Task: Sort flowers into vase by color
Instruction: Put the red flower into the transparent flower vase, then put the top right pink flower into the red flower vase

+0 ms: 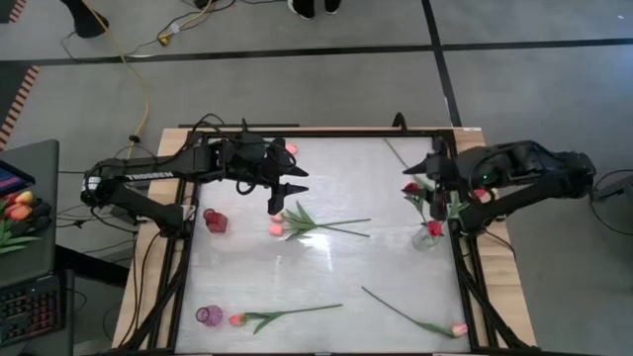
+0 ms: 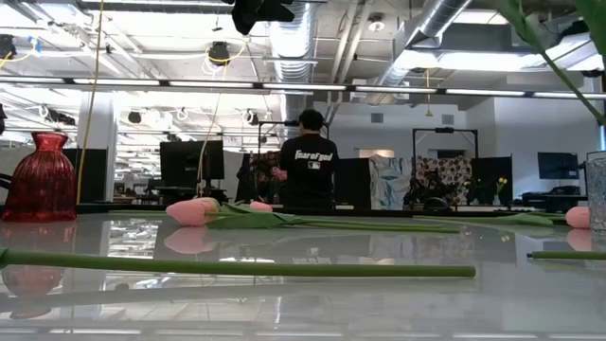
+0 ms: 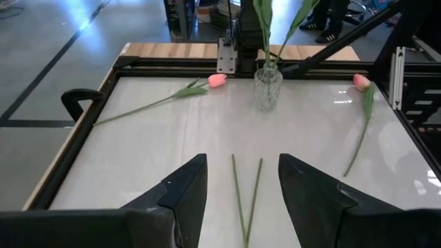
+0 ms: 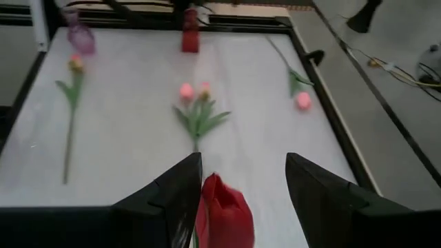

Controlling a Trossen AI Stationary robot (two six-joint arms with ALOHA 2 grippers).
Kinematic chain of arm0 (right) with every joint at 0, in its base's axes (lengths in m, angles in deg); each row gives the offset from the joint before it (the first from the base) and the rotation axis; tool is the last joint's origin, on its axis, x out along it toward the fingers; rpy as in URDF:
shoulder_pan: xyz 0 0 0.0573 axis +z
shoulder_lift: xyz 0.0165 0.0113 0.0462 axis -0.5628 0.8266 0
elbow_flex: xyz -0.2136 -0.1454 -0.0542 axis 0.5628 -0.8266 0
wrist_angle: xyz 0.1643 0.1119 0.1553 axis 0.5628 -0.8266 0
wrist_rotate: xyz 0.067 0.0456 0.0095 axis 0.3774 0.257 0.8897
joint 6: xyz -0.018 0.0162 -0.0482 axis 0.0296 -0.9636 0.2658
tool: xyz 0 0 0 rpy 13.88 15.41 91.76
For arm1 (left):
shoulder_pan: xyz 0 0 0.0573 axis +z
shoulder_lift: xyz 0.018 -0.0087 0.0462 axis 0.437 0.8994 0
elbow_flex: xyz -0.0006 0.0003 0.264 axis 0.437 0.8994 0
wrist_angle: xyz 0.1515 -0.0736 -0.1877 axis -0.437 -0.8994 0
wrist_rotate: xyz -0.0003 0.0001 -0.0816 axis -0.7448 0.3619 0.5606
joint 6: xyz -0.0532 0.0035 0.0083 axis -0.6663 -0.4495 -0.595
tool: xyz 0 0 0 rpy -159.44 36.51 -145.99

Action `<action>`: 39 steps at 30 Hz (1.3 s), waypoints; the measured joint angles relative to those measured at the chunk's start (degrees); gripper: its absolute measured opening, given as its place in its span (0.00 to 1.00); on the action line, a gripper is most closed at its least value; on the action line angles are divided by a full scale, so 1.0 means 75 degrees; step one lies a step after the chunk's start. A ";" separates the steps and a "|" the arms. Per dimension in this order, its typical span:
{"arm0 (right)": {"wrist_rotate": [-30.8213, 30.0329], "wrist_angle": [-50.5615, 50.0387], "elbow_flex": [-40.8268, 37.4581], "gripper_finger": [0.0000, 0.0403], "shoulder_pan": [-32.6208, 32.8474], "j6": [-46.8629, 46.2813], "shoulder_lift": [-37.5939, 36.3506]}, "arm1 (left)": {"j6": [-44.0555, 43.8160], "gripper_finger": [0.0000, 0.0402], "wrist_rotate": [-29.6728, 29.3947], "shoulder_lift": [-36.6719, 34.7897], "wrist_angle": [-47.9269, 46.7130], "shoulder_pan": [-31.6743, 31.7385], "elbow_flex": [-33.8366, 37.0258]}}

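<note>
Scattered over the pale glossy tabletop (image 1: 326, 267): a pair of pale-pink artificial tulips (image 1: 281, 224) with green stems and leaves lying side by side near the middle, a pink tulip (image 1: 237, 319) with a long stem at the near edge, another pink tulip (image 1: 459, 329) near the right front corner, one more pink tulip (image 1: 290, 149) by the far edge. To the left, a squat dark-red glass vase (image 1: 215, 221); at the near left, a small purple glass vase (image 1: 209, 315). At the right side, a clear cut-glass vase (image 1: 427, 235) already holding red tulips (image 1: 433, 227) with green leaves. Off the table to the left, a bunch of orange tulips (image 1: 20, 206) by a dark laptop (image 1: 30, 287). In the room behind, seen level from the table, a person in a black shirt (image 2: 310, 170).

Left gripper (image 1: 284, 193) poised above the paired pale-pink tulips, fingers (image 3: 172, 200) partly open, nothing between them, two green stems (image 3: 247, 196) visible on the table through the gap.

Right gripper (image 1: 423, 170) above the clear vase, fingers (image 4: 172, 196) parted, a red tulip bud (image 4: 224, 213) sitting between them; whether pinched or merely framed, cannot tell.
</note>
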 joint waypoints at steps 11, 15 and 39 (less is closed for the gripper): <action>-0.0350 -0.0767 0.0000 0.58 -0.0723 -0.0048 -0.0142 | 0.0142 0.42 -0.0016 -0.0014 -0.0097 0.0000 0.0000; -0.0350 -0.0927 0.0000 0.58 -0.0868 -0.0079 -0.0148 | 0.0157 0.42 -0.0207 -0.0122 -0.0224 0.0000 -0.0003; 0.0046 0.0665 0.2198 0.58 -0.0879 -0.0364 -0.0156 | -0.0420 0.42 -0.0226 -0.1530 -0.1763 0.0000 -0.0014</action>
